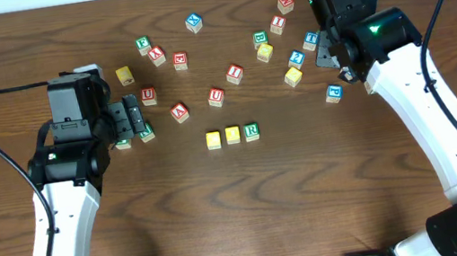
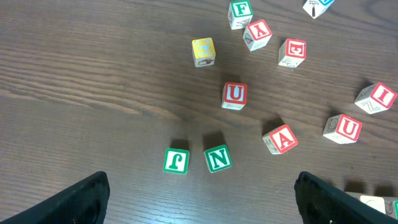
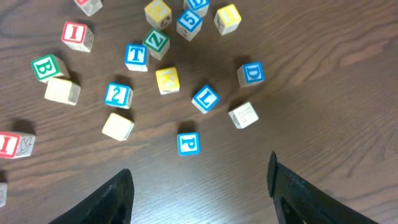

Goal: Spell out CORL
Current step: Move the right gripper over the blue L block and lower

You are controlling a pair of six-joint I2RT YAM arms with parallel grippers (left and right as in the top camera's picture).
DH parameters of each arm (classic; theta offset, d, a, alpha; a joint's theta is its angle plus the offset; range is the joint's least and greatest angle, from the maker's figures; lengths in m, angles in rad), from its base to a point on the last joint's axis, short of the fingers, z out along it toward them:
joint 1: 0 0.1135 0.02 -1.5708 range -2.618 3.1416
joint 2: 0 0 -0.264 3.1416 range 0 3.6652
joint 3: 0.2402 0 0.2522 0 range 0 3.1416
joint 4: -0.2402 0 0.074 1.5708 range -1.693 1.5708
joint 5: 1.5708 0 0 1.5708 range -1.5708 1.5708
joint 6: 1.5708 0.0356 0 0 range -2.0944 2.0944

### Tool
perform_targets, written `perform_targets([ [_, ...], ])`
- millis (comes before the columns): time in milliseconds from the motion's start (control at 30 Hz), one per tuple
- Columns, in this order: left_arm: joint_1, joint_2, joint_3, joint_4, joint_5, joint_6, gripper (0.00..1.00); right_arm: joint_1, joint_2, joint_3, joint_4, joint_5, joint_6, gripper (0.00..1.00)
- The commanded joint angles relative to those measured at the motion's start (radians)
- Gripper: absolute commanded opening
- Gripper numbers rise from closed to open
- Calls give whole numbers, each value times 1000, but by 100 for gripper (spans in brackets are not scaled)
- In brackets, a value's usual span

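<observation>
A row of three blocks lies mid-table: two yellow blocks [image 1: 213, 138] [image 1: 232, 134] and a green R block [image 1: 251, 130]. Their yellow faces are too small to read. A blue L block [image 3: 205, 98] lies among loose blocks ahead of my right gripper [image 3: 199, 196], which is open, empty and above the table. In the overhead view the right gripper [image 1: 328, 51] is over the right cluster. My left gripper [image 1: 131, 115] is open and empty at the left. In its wrist view the left gripper [image 2: 202, 211] hovers just short of a green J [image 2: 176, 160] and a green N [image 2: 217, 158].
Loose blocks near the left gripper: red U [image 2: 234, 95], red A [image 2: 280, 138], another red U [image 2: 342, 127], yellow block [image 2: 203, 51]. Near the right gripper: blue P [image 3: 188, 143], blue D [image 3: 250, 73], yellow block [image 3: 167, 79], blue 2 [image 3: 117, 94].
</observation>
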Motion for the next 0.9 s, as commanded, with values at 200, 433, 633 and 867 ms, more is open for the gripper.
perform_targets([
  [200, 3, 6, 0, 0, -8, 3, 93, -99, 37, -97, 40, 54, 225, 57],
  [433, 3, 6, 0, 0, -8, 3, 94, -124, 185, -130, 34, 51, 506, 59],
  [633, 3, 6, 0, 0, -8, 3, 93, -124, 321, -130, 103, 31, 635, 59],
  [867, 3, 6, 0, 0, -8, 3, 93, -125, 348, -130, 232, 2, 630, 59],
])
